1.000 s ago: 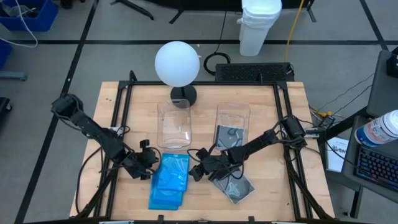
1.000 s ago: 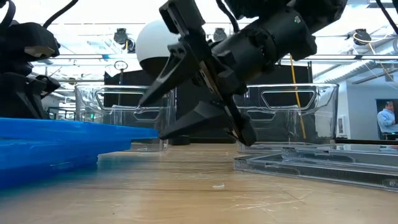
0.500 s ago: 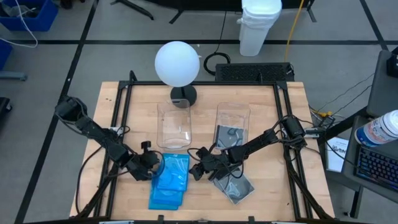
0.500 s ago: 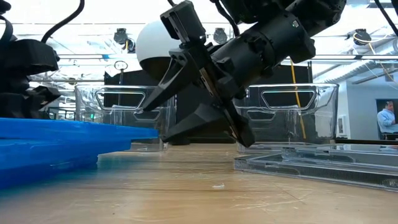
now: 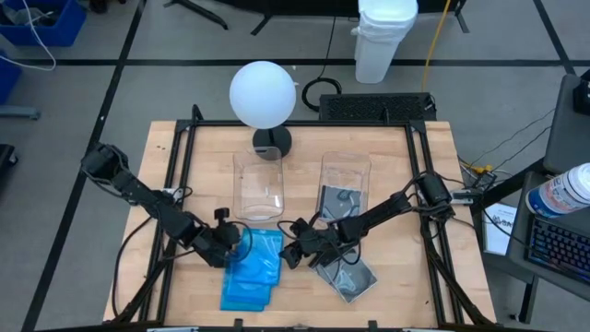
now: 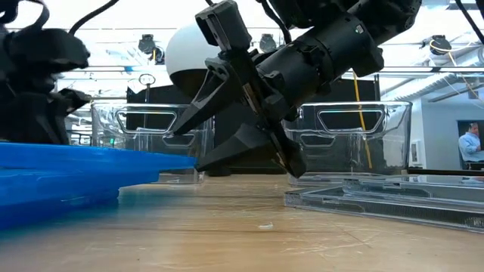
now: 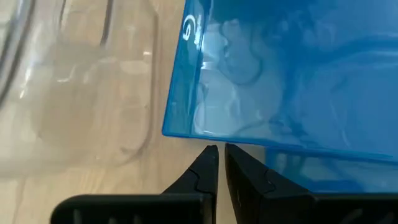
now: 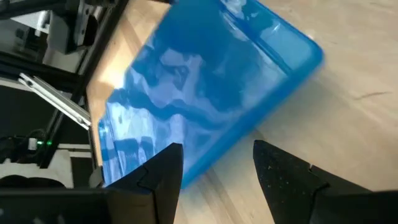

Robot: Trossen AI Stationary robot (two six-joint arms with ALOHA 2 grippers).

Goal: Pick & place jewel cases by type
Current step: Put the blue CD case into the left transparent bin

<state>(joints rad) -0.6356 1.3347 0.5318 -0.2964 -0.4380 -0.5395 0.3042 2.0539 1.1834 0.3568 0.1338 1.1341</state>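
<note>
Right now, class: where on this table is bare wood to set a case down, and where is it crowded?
Bare: the table left of the lamp, and between the right tub and frame. Crowded: mid-front, where left gripper, right gripper, blue cases and clear cases sit.

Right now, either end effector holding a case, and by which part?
Neither. The left end effector is shut, empty, at the blue case's edge. The right end effector is open, empty.

1 camera looks straight down, 1 level along the surface (image 5: 387,157); 2 wrist cameras closely share the blue cases (image 7: 292,74).
</note>
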